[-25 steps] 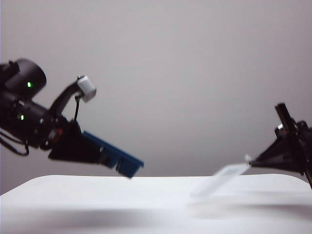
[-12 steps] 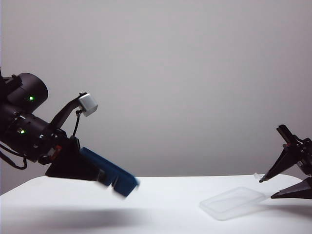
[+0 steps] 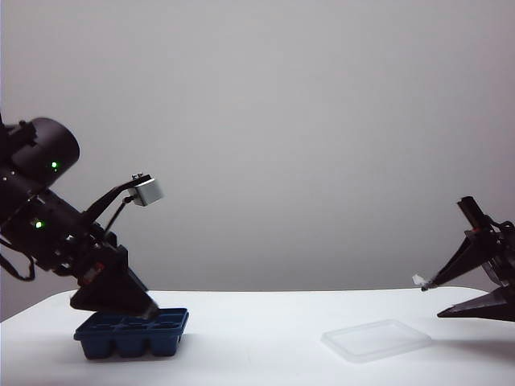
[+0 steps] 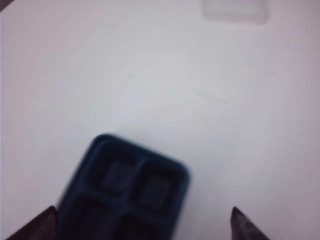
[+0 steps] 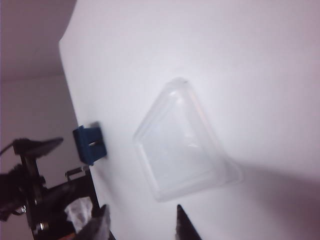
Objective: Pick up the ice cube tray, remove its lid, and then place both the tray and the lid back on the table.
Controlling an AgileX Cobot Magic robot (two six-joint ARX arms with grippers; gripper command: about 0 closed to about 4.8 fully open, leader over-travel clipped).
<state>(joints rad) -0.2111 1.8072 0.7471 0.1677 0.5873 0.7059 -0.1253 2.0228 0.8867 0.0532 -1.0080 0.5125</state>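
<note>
Ice cube tray (image 4: 125, 192) between spread pincer (image 4: 142, 225) tips

I am facing a plain grey wall (image 3: 306, 121), bare and evenly lit, paler toward the middle. Soft light is falling from above, laying faint blurred shadows along the near edge below me.

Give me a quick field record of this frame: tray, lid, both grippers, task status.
tray: ice cube tray upright on the table, left side of exterior view, compartments up
lid: lid off the tray, flat on the table, right of centre, apart from the tray
left gripper: left gripper open, low over the tray's near end, fingers either side; contact cannot be told
right gripper: right gripper open, just right of the lid, not touching it
task status: lid removed; both pieces lie on the table
</note>
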